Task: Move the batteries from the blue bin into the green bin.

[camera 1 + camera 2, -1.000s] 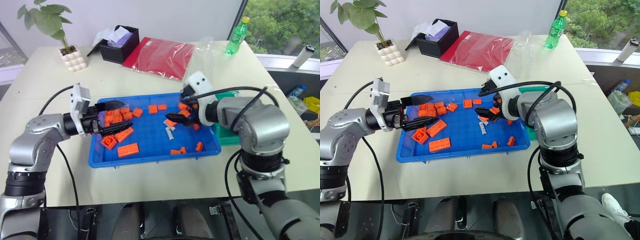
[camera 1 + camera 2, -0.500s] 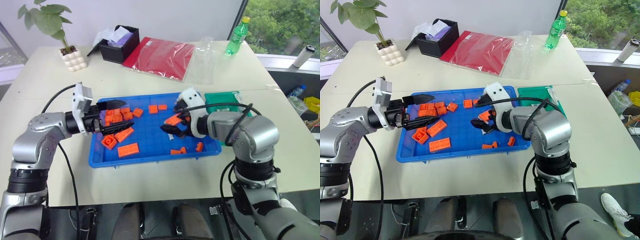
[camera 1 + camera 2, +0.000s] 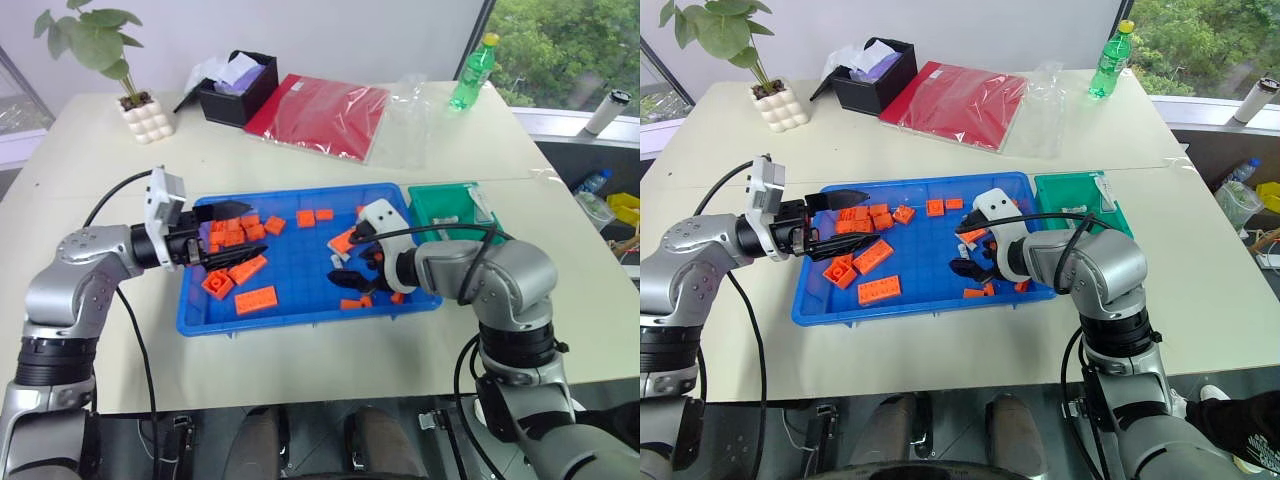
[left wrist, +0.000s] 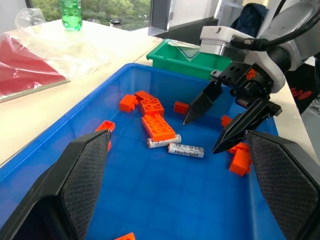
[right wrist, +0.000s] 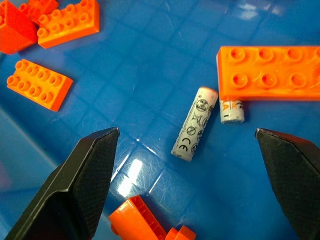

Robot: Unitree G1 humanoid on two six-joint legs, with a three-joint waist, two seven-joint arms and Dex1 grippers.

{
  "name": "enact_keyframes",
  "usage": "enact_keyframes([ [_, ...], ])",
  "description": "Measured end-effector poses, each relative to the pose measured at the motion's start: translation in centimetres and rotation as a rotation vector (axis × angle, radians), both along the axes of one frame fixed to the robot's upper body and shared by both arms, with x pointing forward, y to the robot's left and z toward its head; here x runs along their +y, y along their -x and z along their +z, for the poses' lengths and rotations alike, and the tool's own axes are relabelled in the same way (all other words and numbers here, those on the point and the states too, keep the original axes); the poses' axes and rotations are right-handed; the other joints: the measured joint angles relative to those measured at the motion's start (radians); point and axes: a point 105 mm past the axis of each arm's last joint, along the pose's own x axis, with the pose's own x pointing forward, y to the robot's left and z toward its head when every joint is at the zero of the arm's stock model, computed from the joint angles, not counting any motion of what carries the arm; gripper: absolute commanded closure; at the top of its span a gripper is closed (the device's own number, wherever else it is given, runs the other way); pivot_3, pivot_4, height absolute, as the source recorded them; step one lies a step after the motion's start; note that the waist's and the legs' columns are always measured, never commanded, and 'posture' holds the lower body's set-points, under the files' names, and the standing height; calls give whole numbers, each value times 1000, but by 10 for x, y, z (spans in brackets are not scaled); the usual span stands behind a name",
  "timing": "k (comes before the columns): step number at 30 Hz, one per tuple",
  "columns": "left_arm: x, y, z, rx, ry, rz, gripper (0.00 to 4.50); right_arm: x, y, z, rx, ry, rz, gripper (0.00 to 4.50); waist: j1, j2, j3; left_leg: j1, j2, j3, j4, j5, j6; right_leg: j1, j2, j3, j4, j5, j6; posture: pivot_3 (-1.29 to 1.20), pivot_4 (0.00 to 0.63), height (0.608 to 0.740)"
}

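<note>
I am holding the right gripper spread wide and empty, tips angling down over the right half of the blue bin. Two batteries are lying flat on the bin floor directly between its fingers; in the right wrist view the nearer one is running its long axis from about 1 to 7 o'clock, crossing the line between the jaws at a slant. The second battery is lying against the edge of an orange brick, with most of its length in the open. The right arm is plainly the nearer one. I am keeping the left gripper open and empty over the bin's left end. The green bin is standing just beside the blue bin, at 3 o'clock.
</note>
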Motion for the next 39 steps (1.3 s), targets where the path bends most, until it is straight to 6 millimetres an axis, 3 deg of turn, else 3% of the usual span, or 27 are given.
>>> enact_keyframes([
  [10, 3, 1, -7, 18, -9, 18, 0, 14, 0, -12, 72, -25, 9, 10, 0, 0, 0, 0, 0, 0, 0, 0, 0, 0, 0, 0, 0, 0, 0, 0, 150, 740],
  [12, 3, 1, -7, 19, -11, 19, 0, 18, 0, -14, 83, -27, 14, 402, 0, 0, 0, 0, 0, 0, 0, 0, 0, 0, 0, 0, 0, 0, 0, 0, 150, 740],
  [16, 1, 4, -4, 2, -24, 9, 0, 22, -1, -18, 98, -15, 11, 2125, 0, 0, 0, 0, 0, 0, -1, 0, 0, 0, 0, 0, 0, 0, 0, 0, 150, 740],
  [20, 1, 4, -3, -1, -28, 10, 0, 22, -5, -22, 99, -4, -1, 4295, 0, 0, 0, 0, 0, 0, -1, 0, 0, 0, 0, 0, 0, 0, 0, 0, 150, 740],
  [21, 2, 5, -3, -1, -30, 10, 0, 23, -5, -22, 94, -2, 1, 4486, 0, 0, 0, 0, 0, 0, -1, 0, 0, 0, 0, 0, 0, 0, 0, 0, 150, 740],
  [34, 3, 7, -1, -1, -20, 7, 0, 17, -8, -17, 74, 29, 4, 4488, 0, 0, 0, 0, 0, 0, -1, 0, 0, 0, 0, 0, 0, 0, 0, 0, 150, 740],
  [36, 4, 7, -1, 1, -26, 4, 0, 12, -12, 0, 30, 39, 4, 4488, 0, 0, 0, 0, 0, 0, -1, 0, 0, -1, 0, 0, 0, 0, 0, 0, 150, 740],
  [39, 4, 9, -1, 1, -34, -4, 0, 0, -24, 58, -145, 6, -8, 4488, 0, 0, 0, 0, 0, 0, -2, 0, 0, -1, 0, 0, -1, 0, 0, 0, 150, 740],
])
